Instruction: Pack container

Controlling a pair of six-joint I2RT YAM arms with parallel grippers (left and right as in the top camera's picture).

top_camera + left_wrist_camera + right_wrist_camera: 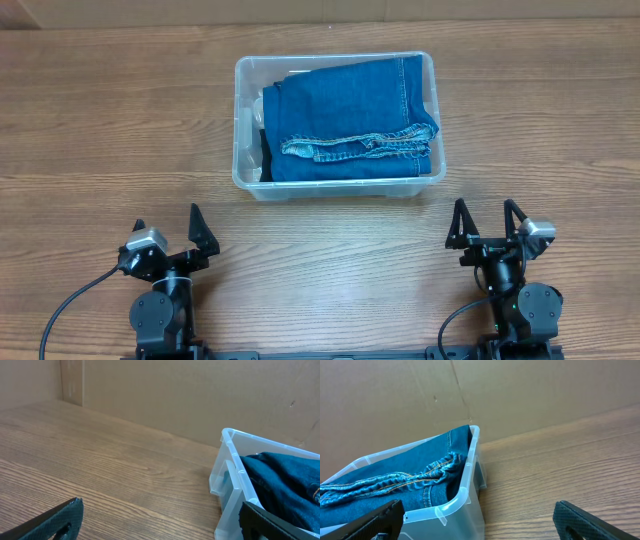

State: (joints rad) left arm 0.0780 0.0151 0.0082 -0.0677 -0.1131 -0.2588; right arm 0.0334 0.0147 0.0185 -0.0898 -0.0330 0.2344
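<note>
The container (336, 57) is set on the table (110, 130) ahead of and between the two pairs of fingers, well apart from both; folded jeans (345, 110) are packed inside; open table is seen beyond every rim; the left fingers (201, 232) and right fingers (457, 226) are spread wide with nothing gripped; the arms are folded low at the near edge.

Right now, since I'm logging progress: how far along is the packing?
Done: the folded blue denim jeans lie inside the clear rectangular plastic container, filling most of it. In hand: nothing; the left hand and right hand sit open and empty, apart from it. Left: no loose item or lid shows, so packing looks finished.
</note>
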